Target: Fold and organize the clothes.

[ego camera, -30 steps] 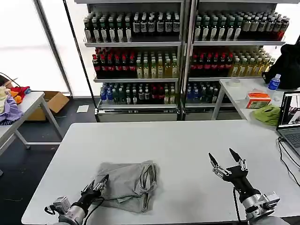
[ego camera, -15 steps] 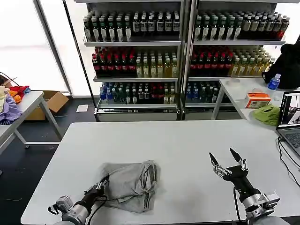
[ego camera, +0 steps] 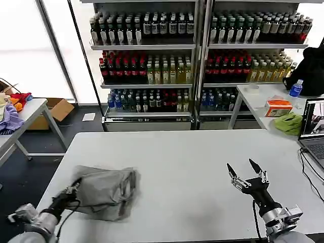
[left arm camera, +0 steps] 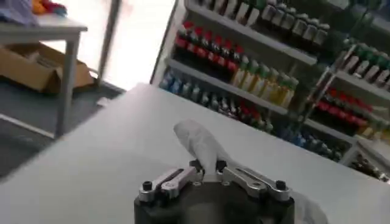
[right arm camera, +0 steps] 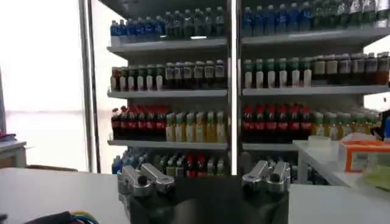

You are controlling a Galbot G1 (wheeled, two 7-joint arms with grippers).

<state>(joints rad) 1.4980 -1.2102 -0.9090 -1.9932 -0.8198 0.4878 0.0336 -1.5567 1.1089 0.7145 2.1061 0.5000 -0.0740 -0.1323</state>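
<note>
A folded light grey shirt (ego camera: pixel 105 191) lies bunched at the near left of the white table (ego camera: pixel 192 157). My left gripper (ego camera: pixel 75 186) is shut on the shirt's left edge. In the left wrist view a fold of the grey shirt (left arm camera: pixel 201 145) rises from between the closed fingers of that gripper (left arm camera: pixel 207 165). My right gripper (ego camera: pixel 247 172) stands open above the table's near right, fingers pointing level, with nothing between them. The right wrist view shows the right gripper's knuckles (right arm camera: pixel 204 179) facing the drinks shelves.
Shelves of bottled drinks (ego camera: pixel 192 61) stand behind the table. A side table at the right carries an orange box (ego camera: pixel 278 107), a lime-green cloth (ego camera: pixel 289 123) and a laptop (ego camera: pixel 313 129). Coloured garments (ego camera: pixel 10 109) lie on a table at the far left.
My left gripper has pulled the grey shirt leftward across the table, toward the near left corner. The right gripper has stayed in place.
</note>
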